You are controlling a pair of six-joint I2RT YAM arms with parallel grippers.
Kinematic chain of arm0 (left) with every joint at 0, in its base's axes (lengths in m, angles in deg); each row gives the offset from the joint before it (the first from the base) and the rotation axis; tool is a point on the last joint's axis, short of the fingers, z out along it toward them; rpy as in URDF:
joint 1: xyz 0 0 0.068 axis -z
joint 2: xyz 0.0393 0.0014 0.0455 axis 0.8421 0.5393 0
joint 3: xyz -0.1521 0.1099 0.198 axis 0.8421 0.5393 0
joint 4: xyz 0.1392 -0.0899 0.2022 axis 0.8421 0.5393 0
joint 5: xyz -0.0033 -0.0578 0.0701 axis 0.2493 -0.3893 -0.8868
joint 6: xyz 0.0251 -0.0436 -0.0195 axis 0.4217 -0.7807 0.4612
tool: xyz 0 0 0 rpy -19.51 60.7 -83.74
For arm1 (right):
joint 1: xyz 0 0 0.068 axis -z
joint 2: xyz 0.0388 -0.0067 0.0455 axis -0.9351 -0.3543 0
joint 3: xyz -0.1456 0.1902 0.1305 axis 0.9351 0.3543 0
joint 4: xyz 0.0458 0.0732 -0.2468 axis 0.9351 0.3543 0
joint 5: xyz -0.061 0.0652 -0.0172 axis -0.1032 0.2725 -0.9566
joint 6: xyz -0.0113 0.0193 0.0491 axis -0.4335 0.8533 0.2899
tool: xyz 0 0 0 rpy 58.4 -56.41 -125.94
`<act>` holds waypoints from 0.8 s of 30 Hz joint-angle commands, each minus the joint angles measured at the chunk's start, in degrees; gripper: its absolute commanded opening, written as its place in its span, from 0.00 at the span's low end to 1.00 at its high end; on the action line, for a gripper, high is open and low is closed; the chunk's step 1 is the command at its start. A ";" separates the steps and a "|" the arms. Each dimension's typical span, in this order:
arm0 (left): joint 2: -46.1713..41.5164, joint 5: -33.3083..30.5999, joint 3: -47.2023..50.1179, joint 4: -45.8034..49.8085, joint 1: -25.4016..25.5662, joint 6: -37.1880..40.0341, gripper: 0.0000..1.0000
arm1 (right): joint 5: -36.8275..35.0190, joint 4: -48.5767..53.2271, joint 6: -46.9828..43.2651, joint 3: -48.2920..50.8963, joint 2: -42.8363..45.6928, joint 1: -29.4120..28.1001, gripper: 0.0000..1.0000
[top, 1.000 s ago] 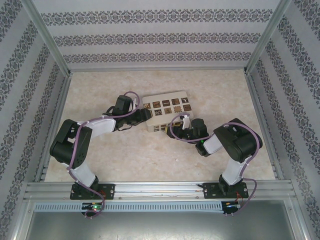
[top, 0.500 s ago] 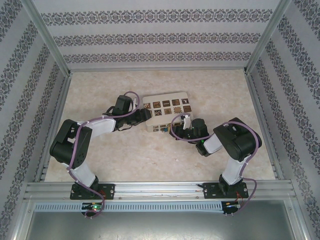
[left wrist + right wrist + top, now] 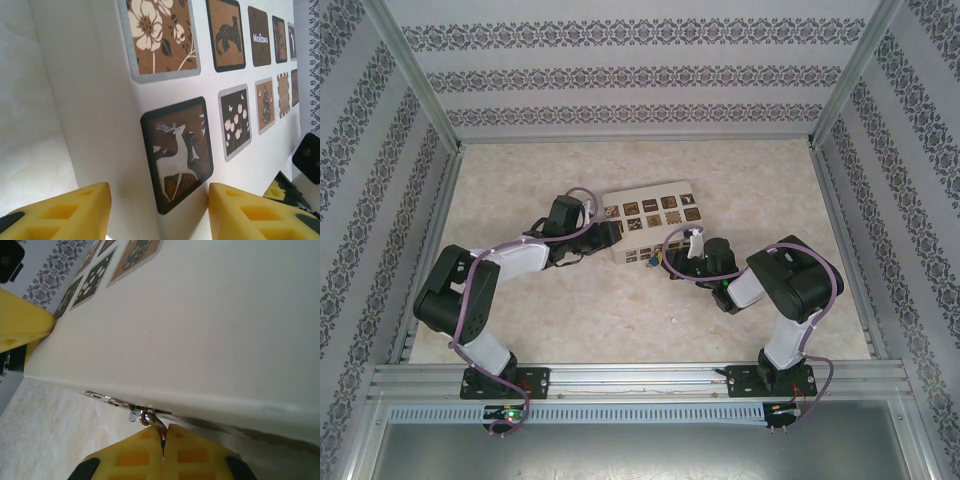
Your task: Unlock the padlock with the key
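Note:
The padlock (image 3: 153, 419) hangs from a metal hasp (image 3: 107, 399) on the front wall of the white box with brown tiles (image 3: 190, 330). Its thin shackle curves out from between my right gripper's (image 3: 164, 429) yellow fingers, which are shut on it; the blue body hangs outside them. From above, the padlock (image 3: 650, 259) is a tiny blue speck at the box's near edge, just left of the right gripper (image 3: 663, 263). My left gripper (image 3: 159, 210) clasps the box's left end, one finger on the side wall, the other on the tiled top. The key is out of view.
The white box (image 3: 650, 222) lies mid-table between the two arms. A metal frame with patterned walls (image 3: 640, 75) closes in the back and sides. Bare beige tabletop (image 3: 620, 310) stretches in front of the box toward the arm bases.
The right gripper's fingers have closed onto the padlock. The left arm has moved a little, and the box's left end has shifted slightly with it.

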 commanded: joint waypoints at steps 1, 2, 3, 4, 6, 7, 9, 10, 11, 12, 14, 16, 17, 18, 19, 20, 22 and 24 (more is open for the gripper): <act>-0.53 -1.85 2.87 4.62 1.04 0.53 0.52 | -2.71 -7.37 2.97 0.70 0.83 0.95 0.00; -0.70 -1.88 3.16 4.62 1.03 0.51 0.52 | -3.14 -7.82 3.62 0.94 0.89 1.01 0.00; -0.80 -1.89 3.30 4.64 0.98 0.51 0.52 | -3.50 -8.28 4.24 1.12 0.98 1.08 0.00; -0.81 -1.86 3.54 4.60 0.98 0.51 0.52 | -3.93 -8.72 4.77 1.30 1.07 1.14 0.00; -0.83 -1.80 3.83 4.49 1.01 0.42 0.52 | -4.85 -9.71 5.99 1.52 1.31 1.21 0.00; -0.80 -1.80 3.97 4.39 0.99 0.49 0.52 | -5.18 -10.24 6.54 1.52 1.40 1.30 0.00; -0.70 -1.89 4.28 4.17 1.08 0.33 0.52 | -6.13 -11.48 8.26 1.52 1.55 1.47 0.00; -0.64 -1.89 4.39 4.19 1.14 0.33 0.52 | -6.52 -11.94 8.99 3.12 1.62 1.51 0.00; -0.63 -1.85 4.50 4.12 1.16 0.40 0.52 | -6.92 -12.39 9.99 3.23 1.70 1.53 0.00; -0.55 -1.79 4.64 3.99 1.18 0.25 0.52 | -7.19 -12.73 10.73 3.28 1.73 1.48 0.00; -0.59 -1.81 4.88 3.77 1.39 0.11 0.52 | -7.65 -13.31 12.31 3.27 1.62 1.47 0.00; -0.63 -1.84 5.08 3.60 1.42 -0.02 0.52 | -8.33 -14.06 13.84 3.37 1.45 1.48 0.00; -0.63 -1.84 5.24 3.44 1.51 -0.13 0.52 | -8.71 -14.48 14.49 3.45 1.23 1.48 0.00; -0.63 -1.90 5.35 3.29 1.59 -0.26 0.52 | -8.99 -14.86 14.88 3.37 1.10 1.48 0.00; -0.63 -1.86 5.50 3.11 1.62 -0.43 0.52 | -9.31 -14.99 15.26 3.37 0.85 1.39 0.00; -0.63 -1.84 5.63 2.93 1.73 -0.61 0.52 | -9.62 -15.04 15.86 3.30 0.54 1.39 0.00; -0.63 -1.69 5.73 2.71 1.96 -0.84 0.52 | -9.46 -15.35 16.51 2.76 -0.21 1.24 0.00; -0.72 -1.76 5.77 2.56 2.12 -0.98 0.52 | -9.02 -15.19 16.77 2.23 -1.11 0.91 0.00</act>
